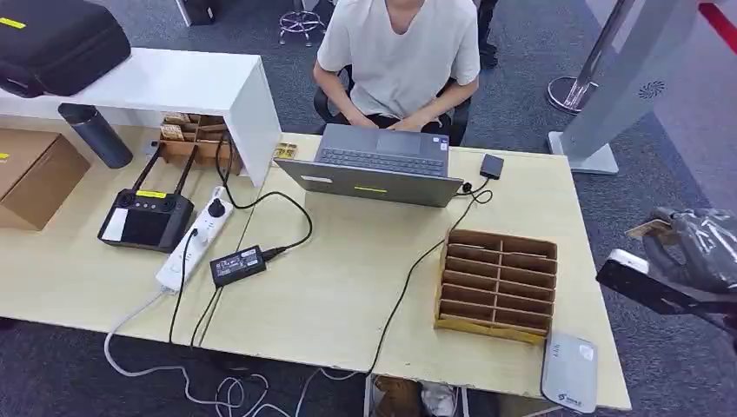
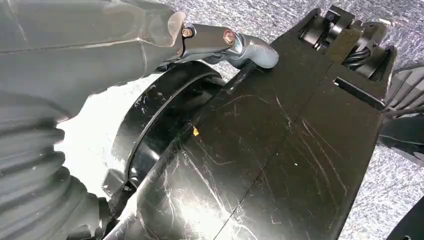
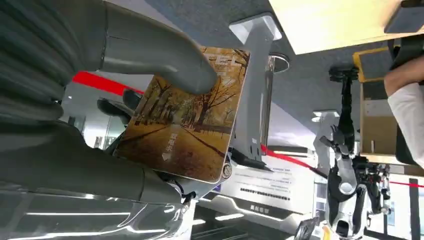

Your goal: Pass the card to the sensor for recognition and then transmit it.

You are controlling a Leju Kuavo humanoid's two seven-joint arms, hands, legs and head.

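One brown tree-picture card (image 3: 187, 127) is pinched in the right hand (image 3: 125, 120), off the desk's right edge; the white flat sensor (image 1: 570, 372) waits at the near right corner, not yet reached.

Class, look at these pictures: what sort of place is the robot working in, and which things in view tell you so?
Probably an office or reception-style test area: a person sits at a laptop on a pale wooden desk, carpet covers the floor, and a grey gate post stands alongside.

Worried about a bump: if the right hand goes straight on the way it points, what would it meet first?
Probably nothing close: the right hand, holding the card, faces open room; the grey post looks nearest, though depth is unclear.
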